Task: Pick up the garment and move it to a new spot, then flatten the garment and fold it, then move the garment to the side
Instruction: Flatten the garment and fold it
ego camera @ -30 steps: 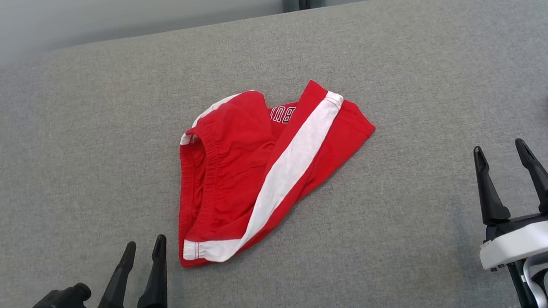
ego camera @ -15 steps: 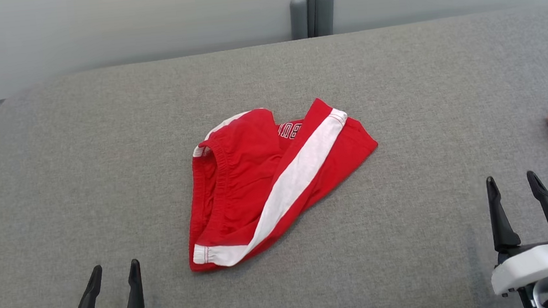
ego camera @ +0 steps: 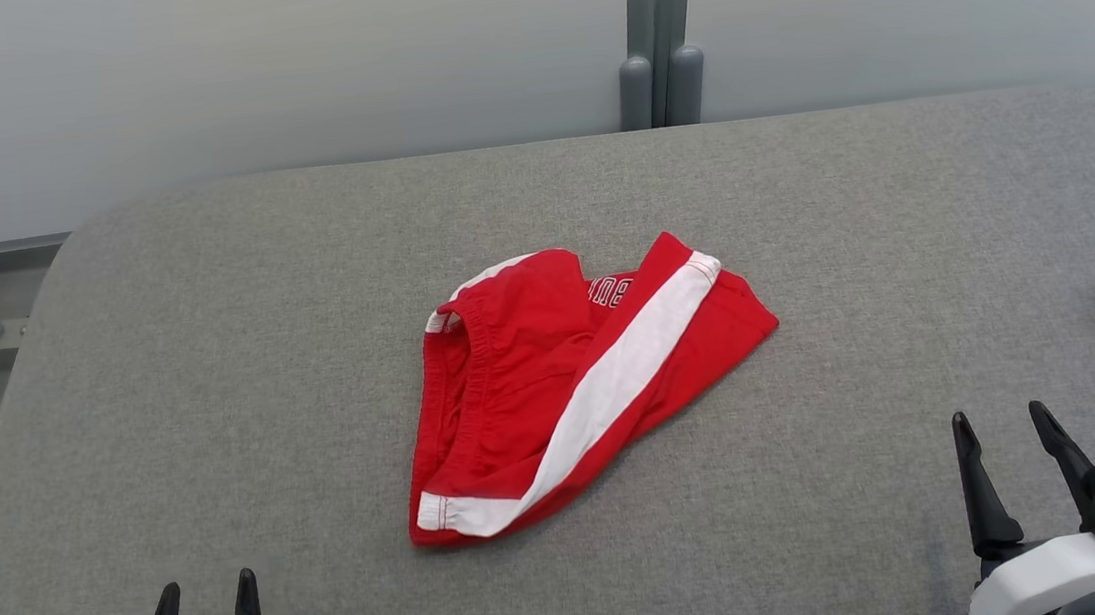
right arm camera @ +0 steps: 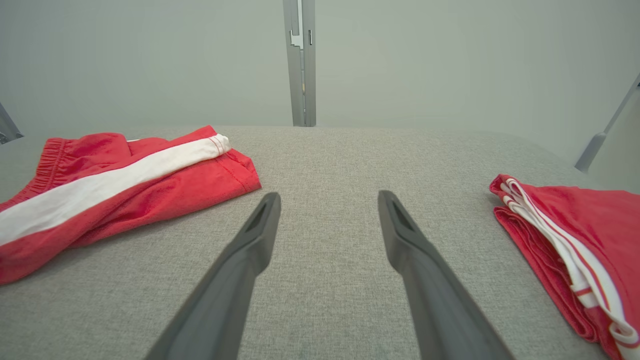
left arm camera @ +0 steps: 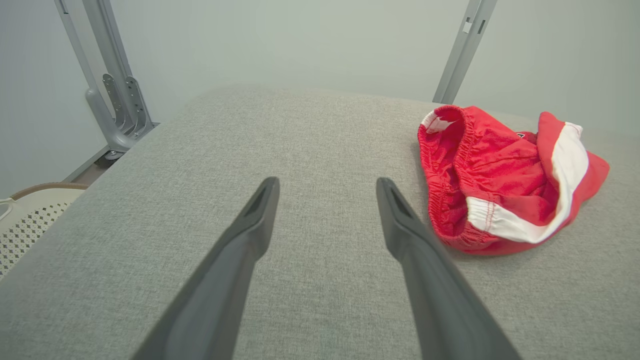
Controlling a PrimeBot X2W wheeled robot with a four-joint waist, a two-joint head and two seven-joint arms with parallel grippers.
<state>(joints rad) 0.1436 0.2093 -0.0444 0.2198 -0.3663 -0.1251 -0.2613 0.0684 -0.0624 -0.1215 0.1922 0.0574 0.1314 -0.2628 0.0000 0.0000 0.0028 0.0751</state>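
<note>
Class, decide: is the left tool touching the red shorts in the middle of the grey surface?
Apart. The head view shows the left tool at the bottom edge, with bare grey surface between it and the shorts.

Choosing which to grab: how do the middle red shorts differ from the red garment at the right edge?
The middle shorts lie crumpled, waistband gaping; the right-edge garment is folded in layers. The shorts carry one broad white stripe; the garment, thin ones. Both are red and white.

Left tool (ego camera: 208, 583) has drawn away from the garment (ego camera: 522, 360); camera has lifted
</note>
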